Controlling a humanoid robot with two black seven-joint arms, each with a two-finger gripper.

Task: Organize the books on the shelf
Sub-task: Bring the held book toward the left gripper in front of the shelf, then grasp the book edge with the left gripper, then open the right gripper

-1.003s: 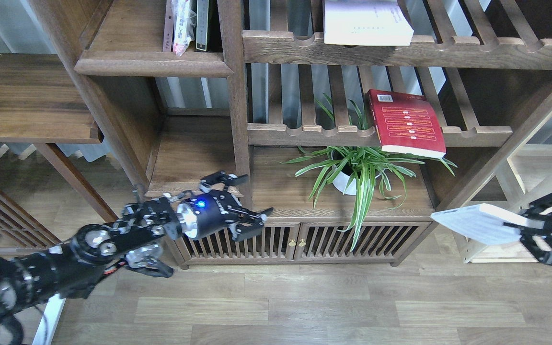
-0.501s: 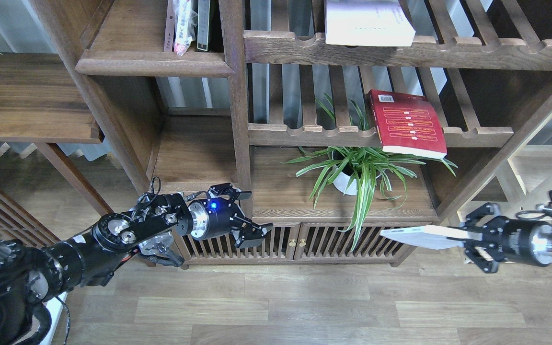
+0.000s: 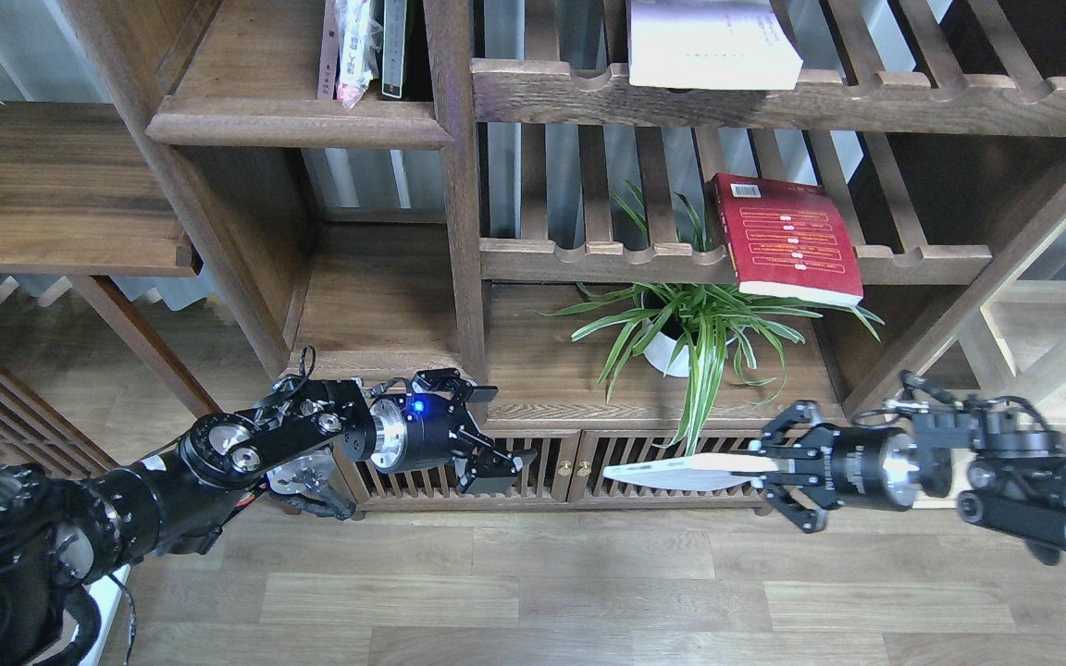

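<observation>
My right gripper (image 3: pixel 767 462) is shut on a thin white-edged book (image 3: pixel 676 468), held flat and edge-on in front of the low cabinet; its cover colour does not show. My left gripper (image 3: pixel 496 424) is open and empty, at the cabinet's top left, a short way left of the held book. A red book with yellow bands (image 3: pixel 787 236) lies on the middle slatted rack. A pale white-lavender book (image 3: pixel 709 42) lies on the upper slatted rack. The narrow dark-brown shelf (image 3: pixel 297 122) with a rounded lip is at the upper left.
A plastic-wrapped pink item (image 3: pixel 348 46) and a dark book (image 3: pixel 391 46) stand at the right end of the narrow shelf. A potted spider plant (image 3: pixel 690 324) sits on the cabinet top. The low cabinet (image 3: pixel 570 472) has slatted doors. A wide plain board (image 3: pixel 52 185) is at the left.
My right arm has moved left with the book, which has turned from tilted to flat and edge-on. My left gripper has shifted slightly right and stays open.
</observation>
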